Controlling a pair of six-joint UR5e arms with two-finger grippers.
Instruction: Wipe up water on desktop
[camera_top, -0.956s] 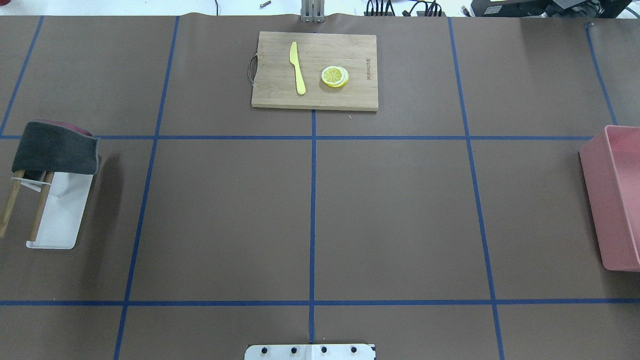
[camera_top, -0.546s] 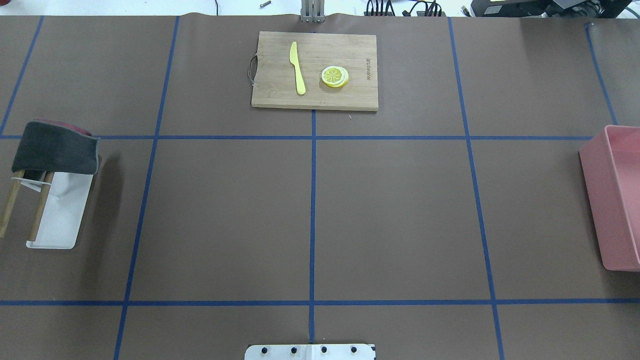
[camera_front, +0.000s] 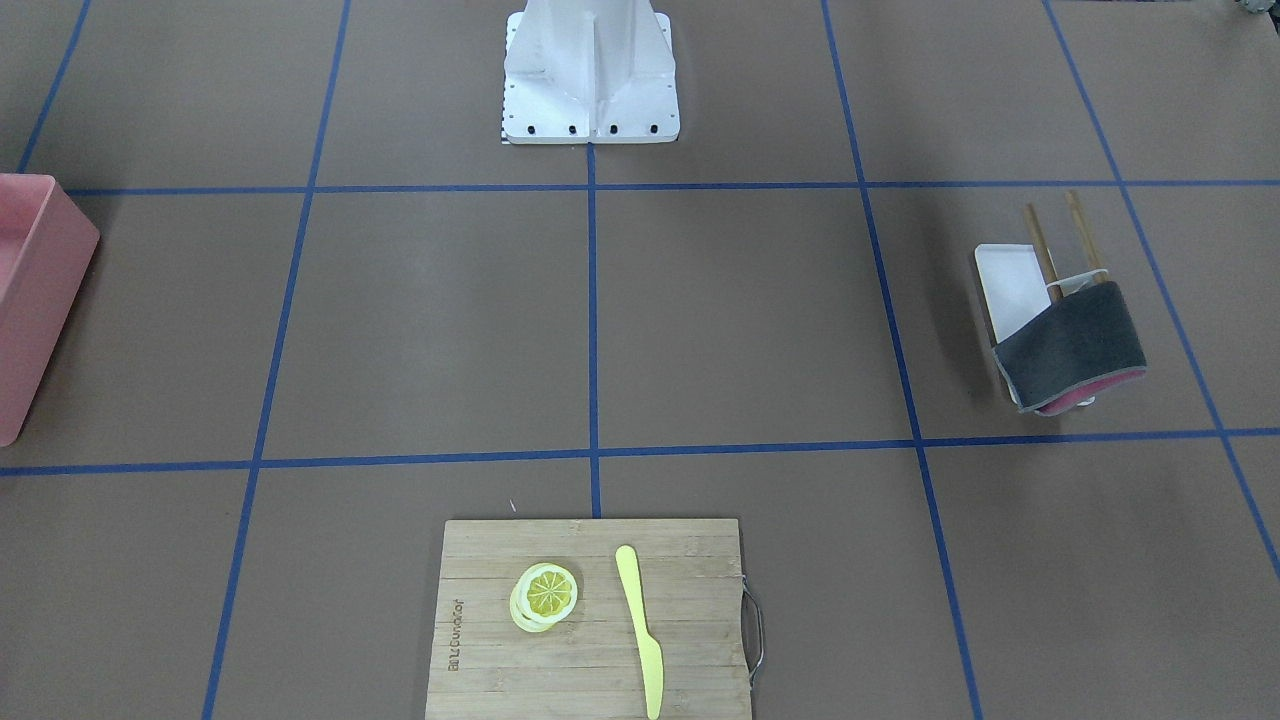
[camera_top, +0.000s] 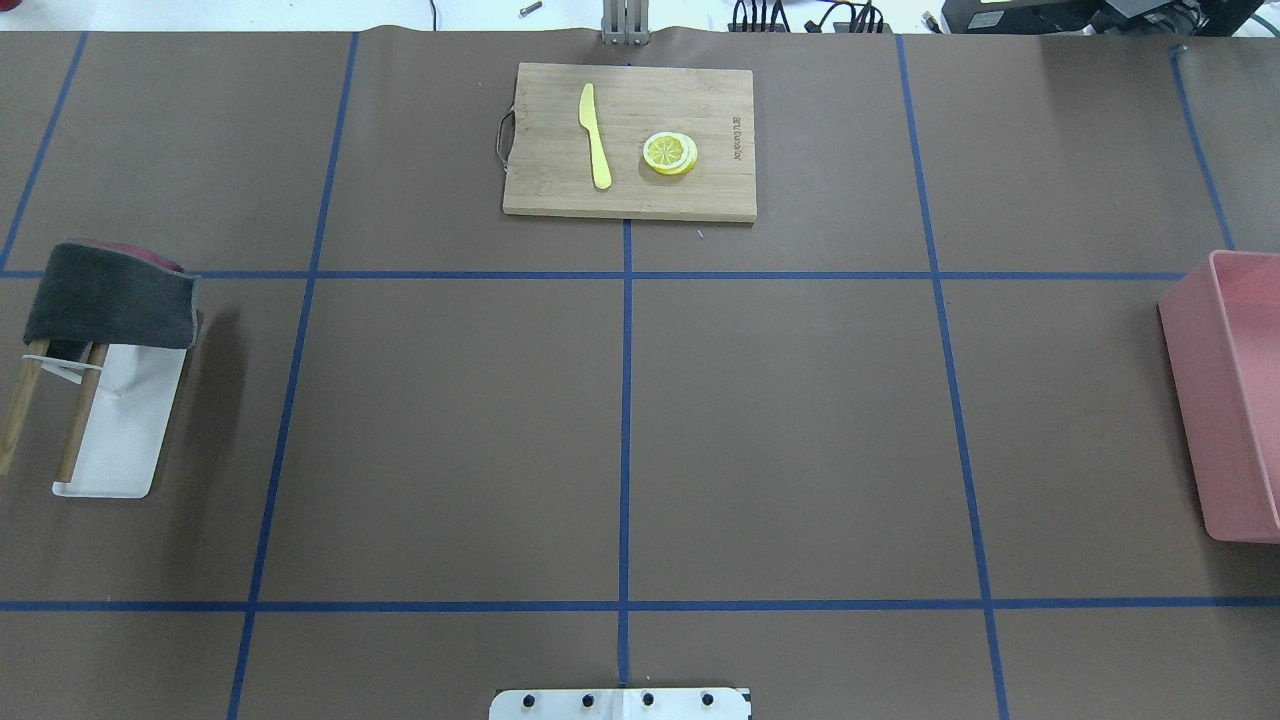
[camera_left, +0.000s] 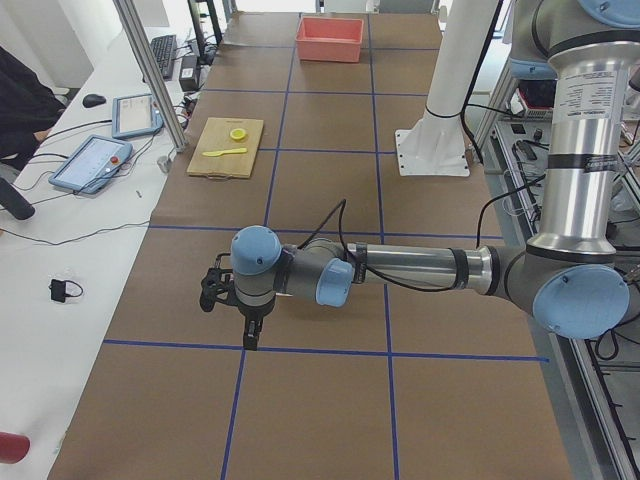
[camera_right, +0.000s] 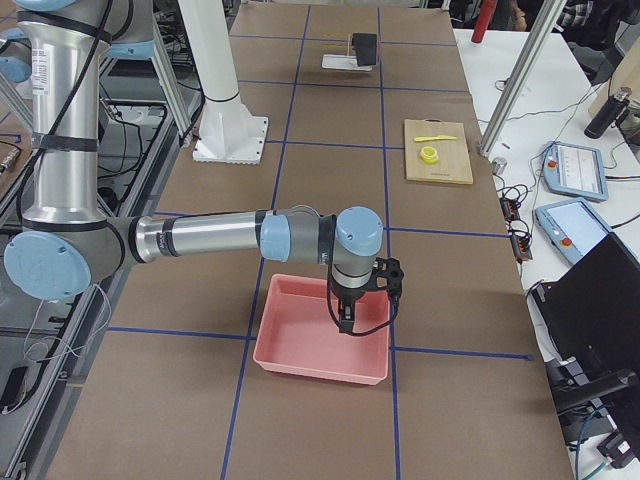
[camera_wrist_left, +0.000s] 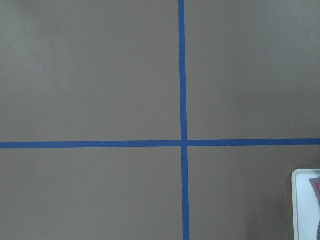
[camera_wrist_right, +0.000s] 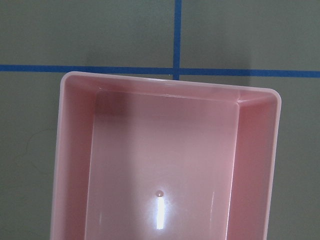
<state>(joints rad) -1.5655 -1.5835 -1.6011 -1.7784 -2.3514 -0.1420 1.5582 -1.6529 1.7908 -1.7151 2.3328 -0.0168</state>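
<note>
The desktop (camera_top: 800, 430) is matte brown with blue tape lines; I see no plain water on it. A grey cloth (camera_top: 110, 295) hangs over a wooden rack on a white tray (camera_top: 125, 430) at the left end, and also shows in the front-facing view (camera_front: 1070, 345). My left gripper (camera_left: 249, 338) shows only in the exterior left view, hanging over the desktop near a tape crossing; I cannot tell if it is open. My right gripper (camera_right: 345, 325) shows only in the exterior right view, above the pink bin (camera_right: 300, 350); I cannot tell its state.
A bamboo cutting board (camera_top: 690, 100) at the far middle holds a yellow knife (camera_top: 595, 135) and lemon slices (camera_top: 670, 153). The pink bin (camera_top: 1235, 400) stands at the right end. The foot of a white post (camera_front: 590, 80) is at the near edge.
</note>
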